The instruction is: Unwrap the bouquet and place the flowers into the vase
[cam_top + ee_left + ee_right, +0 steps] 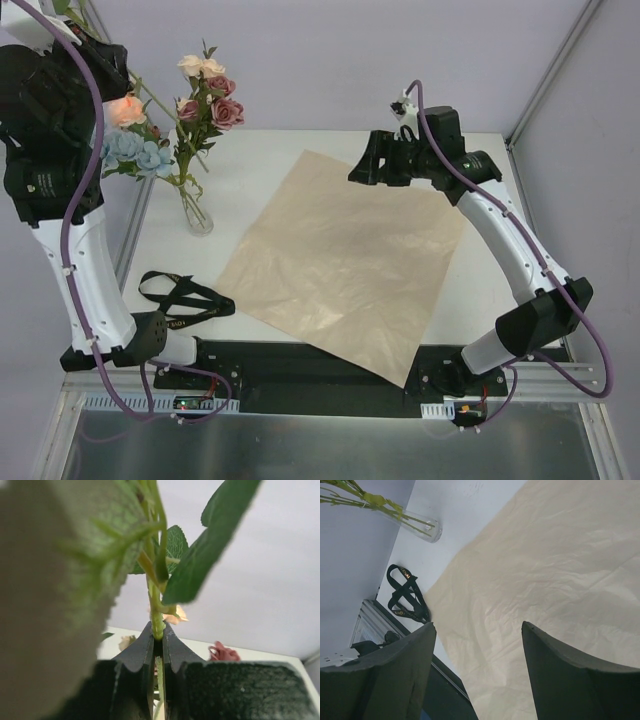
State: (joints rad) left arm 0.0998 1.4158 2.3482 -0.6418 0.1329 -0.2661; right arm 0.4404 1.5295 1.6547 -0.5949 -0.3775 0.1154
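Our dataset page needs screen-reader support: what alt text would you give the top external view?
Left end effector raised at rear left, shut on a flower stem, near a glass vase holding several flowers. Unwrapped paper lies flat mid-table, a black ribbon beside it; the right end effector hovers open over its far edge.

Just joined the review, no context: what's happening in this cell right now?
The bouquet is already unwrapped. The wrapping paper lies flat on the table, with the black ribbon beside it. Several flowers stand in the vase. The left tool is shut on a green flower stem, held high near the vase. The right tool is open and empty over the paper's far edge.
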